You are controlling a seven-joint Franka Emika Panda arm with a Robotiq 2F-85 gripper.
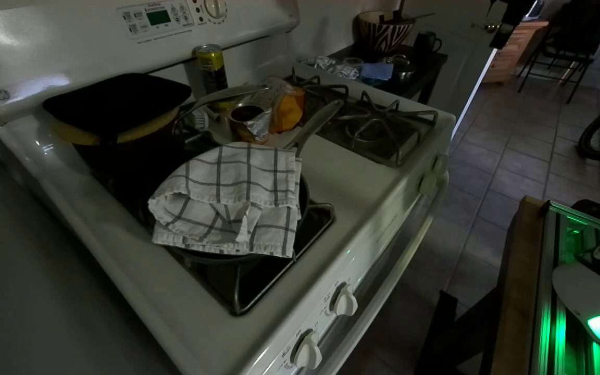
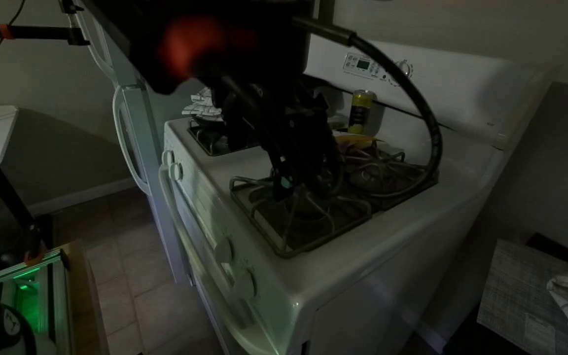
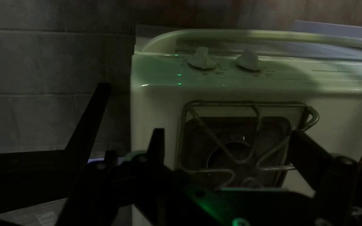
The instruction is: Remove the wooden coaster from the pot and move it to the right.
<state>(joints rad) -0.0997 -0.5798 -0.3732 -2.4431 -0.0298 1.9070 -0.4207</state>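
Note:
In an exterior view the pot (image 1: 130,161) stands at the back left of the stove, very dark. The wooden coaster (image 1: 117,104) lies flat across its top, near black with a tan edge below. In the exterior view with the arm, both are mostly or fully hidden behind it. Neither shows in the wrist view. My gripper (image 2: 259,162) hangs above the stove's front right burner. In the wrist view the gripper (image 3: 228,133) is open, fingers wide apart, with only the burner grate visible below and nothing between them.
A checked cloth (image 1: 232,198) covers a dark pan with a long handle (image 1: 318,122). A yellow-black can (image 1: 211,67) and an orange packet (image 1: 289,109) stand mid-stove. Metal grates (image 2: 303,212) sit on the right burners. The control panel (image 1: 154,18) rises at the back.

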